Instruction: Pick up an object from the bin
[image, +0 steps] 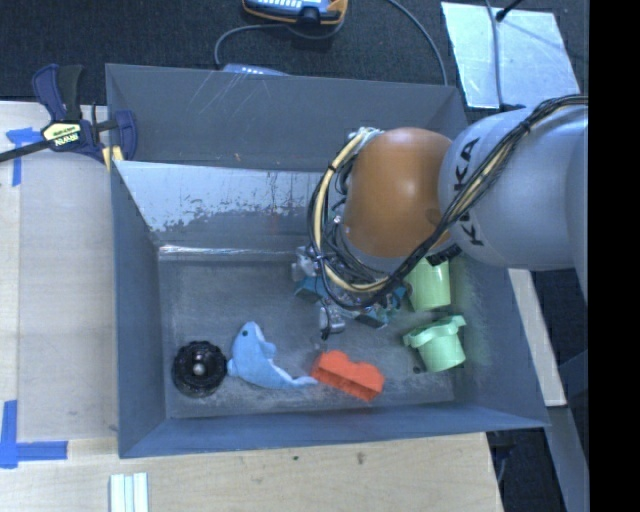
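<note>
Where the arm (520, 190) reaches in from the right, its domed orange cover (395, 190) and looped cables (335, 215) hang over the middle of the grey metal bin (135, 300), screening much of what lies beneath.

1. Gripper (330, 322): low in the bin, over the floor slightly right of centre. Whether it is open, closed or gripping anything cannot be told (the cover and cables hide most of it).

2. Orange-red piece (350, 374): blocky, uneven in outline, lying flat on the floor close to the front wall. It is the thing nearest the gripper, just in front of it, and appears to lie apart from it.

3. Pale blue toy (258, 356): soft-looking, shaped like a small whale or dolphin, lying on its side left of the orange-red piece. Its tail end reaches that piece; touching or just short, cannot tell.

4. Black round piece (198, 367): disc-like with a glinting centre, at the front left of the floor, just beside the pale blue toy.

5. Upper green cylinder (432, 285): light green, at the right side of the floor, partly covered by the arm.

6. Lower green cylinder (440, 343): light green with a wider rim at one end, lying on its side just in front of the upper one, near the right wall.
</note>
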